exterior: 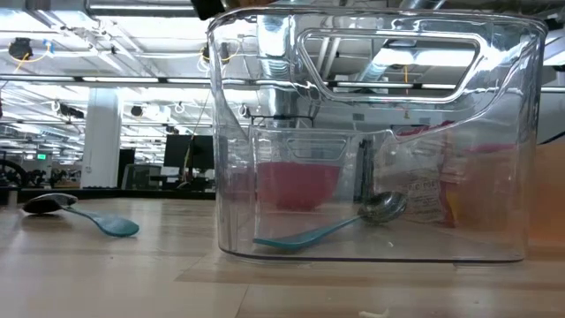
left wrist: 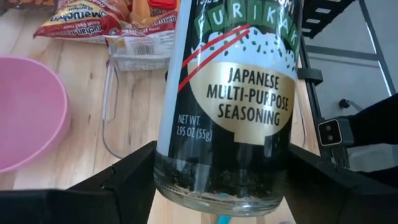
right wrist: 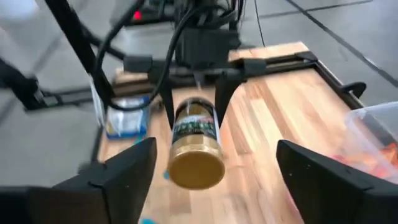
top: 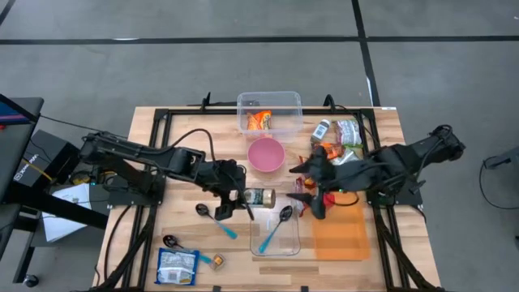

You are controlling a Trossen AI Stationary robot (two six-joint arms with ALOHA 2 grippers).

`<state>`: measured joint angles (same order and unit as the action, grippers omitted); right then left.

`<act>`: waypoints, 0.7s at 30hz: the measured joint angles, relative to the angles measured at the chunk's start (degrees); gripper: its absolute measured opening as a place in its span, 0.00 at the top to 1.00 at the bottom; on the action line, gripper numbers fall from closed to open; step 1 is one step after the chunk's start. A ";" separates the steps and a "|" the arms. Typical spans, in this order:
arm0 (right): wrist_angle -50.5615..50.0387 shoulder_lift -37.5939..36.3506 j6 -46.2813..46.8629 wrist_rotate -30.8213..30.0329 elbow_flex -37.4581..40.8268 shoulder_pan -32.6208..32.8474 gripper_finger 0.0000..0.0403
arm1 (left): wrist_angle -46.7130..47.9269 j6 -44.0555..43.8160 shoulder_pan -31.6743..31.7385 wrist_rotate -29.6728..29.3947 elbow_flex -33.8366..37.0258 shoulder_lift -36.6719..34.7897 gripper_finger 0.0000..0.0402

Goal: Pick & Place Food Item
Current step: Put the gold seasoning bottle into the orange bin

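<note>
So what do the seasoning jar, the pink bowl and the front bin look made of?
Seasoning jar: probably clear glass, judging by its thick see-through base, with a glossy printed label and a gold lid that could be metal or plastic. Pink bowl: looks like matte plastic, opaque and evenly coloured. Front bin: clear, glossy plastic with moulded handle cutouts and reflections.

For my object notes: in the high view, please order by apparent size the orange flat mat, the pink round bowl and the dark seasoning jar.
1. Orange flat mat, clearly the largest.
2. Pink round bowl.
3. Dark seasoning jar, held in the left gripper, the smallest.
</note>
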<state>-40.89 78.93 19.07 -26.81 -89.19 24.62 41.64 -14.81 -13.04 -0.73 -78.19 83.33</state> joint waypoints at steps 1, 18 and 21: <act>-1.37 1.25 -0.36 0.63 -1.40 -0.22 0.16 | 0.06 -0.04 0.00 -0.26 0.00 0.00 0.31; -2.82 9.45 -2.91 13.03 -4.93 -4.66 0.11 | -3.10 -0.46 -0.07 -0.57 0.00 -0.02 0.31; -2.85 9.50 -2.71 12.98 -4.93 -5.06 0.11 | -3.96 -0.48 -0.07 -0.57 0.00 -0.02 0.31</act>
<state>-43.74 88.42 16.35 -13.83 -94.13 19.56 37.68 -15.29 -13.10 -1.30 -78.19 83.31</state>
